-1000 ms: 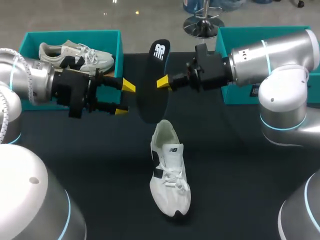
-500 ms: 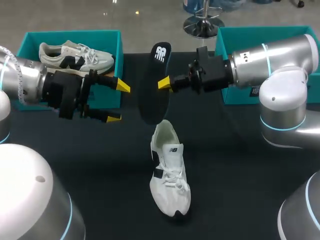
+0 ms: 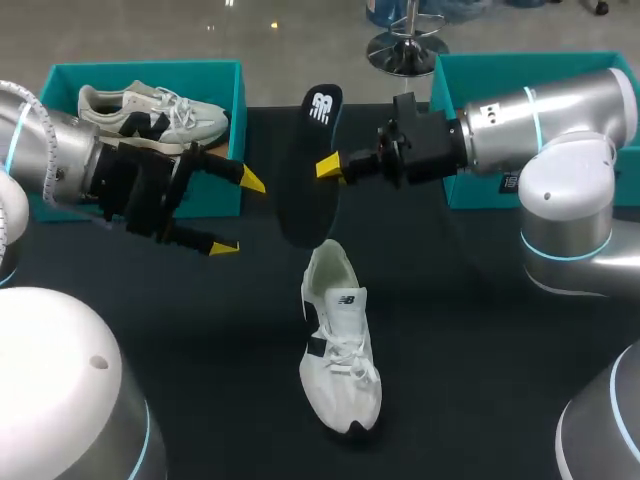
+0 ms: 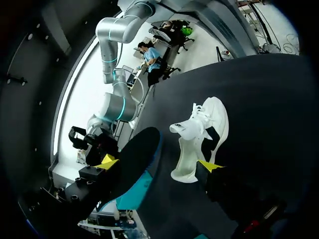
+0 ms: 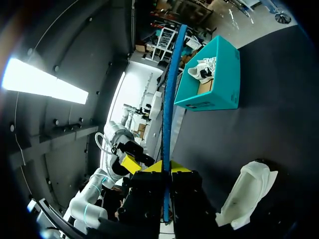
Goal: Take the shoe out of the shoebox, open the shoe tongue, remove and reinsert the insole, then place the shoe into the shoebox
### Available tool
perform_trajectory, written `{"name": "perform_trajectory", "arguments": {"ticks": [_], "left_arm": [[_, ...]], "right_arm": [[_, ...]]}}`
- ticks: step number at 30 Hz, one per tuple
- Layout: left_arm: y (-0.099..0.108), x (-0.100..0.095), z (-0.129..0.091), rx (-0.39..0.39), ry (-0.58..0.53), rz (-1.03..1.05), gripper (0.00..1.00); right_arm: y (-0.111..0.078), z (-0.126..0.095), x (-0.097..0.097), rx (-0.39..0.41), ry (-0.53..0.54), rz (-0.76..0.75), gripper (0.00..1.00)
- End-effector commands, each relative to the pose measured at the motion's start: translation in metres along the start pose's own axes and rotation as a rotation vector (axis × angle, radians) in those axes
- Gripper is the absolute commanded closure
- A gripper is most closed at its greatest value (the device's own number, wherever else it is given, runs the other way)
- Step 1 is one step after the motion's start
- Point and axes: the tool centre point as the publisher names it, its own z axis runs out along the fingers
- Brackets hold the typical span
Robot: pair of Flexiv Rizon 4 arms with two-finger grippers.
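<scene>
A white shoe [image 3: 340, 345] lies on the black table, toe toward me, its collar [image 3: 328, 262] facing the back. Above and behind it hangs the black insole [image 3: 308, 175], upright, with my right gripper [image 3: 330, 165] shut on its edge. In the right wrist view the insole [image 5: 169, 99] shows edge-on, blue, pinched between the yellow tips of the right gripper [image 5: 166, 167], with the shoe [image 5: 246, 194] below. My left gripper [image 3: 232, 213] stands open to the left of the insole, clear of it. From the left wrist, the insole [image 4: 137, 159] and the shoe [image 4: 199, 134] lie ahead of the open left gripper [image 4: 158, 164].
A teal shoebox [image 3: 215, 75] at the back left holds a second, grey-white shoe [image 3: 150, 112]. Another teal box [image 3: 470, 190] stands at the back right behind my right arm. The same left shoebox [image 5: 219, 94] appears beyond the insole in the right wrist view.
My left gripper has opened wider and drawn back to the left, away from the insole. The right gripper still holds the insole in nearly the same place.
</scene>
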Motion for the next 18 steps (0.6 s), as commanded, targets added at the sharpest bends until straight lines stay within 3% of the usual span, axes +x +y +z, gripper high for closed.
{"name": "perform_trajectory", "arguments": {"ticks": [1,2,13,18], "left_arm": [[0.006,0.018,-0.004,-0.108,0.167,-0.378,0.00],[0.008,0.023,-0.007,-0.091,0.173,-0.412,0.00],[0.034,0.070,-0.048,-0.225,0.280,-0.674,0.00],[0.032,0.074,-0.055,-0.319,0.366,-0.520,0.00]], "right_arm": [[0.001,0.002,0.000,0.000,-0.003,0.000,1.00],[0.001,0.002,0.000,0.000,-0.003,0.000,1.00],[0.001,0.002,0.000,0.000,-0.003,0.000,1.00],[0.001,0.002,0.000,0.000,-0.003,0.000,1.00]]}}
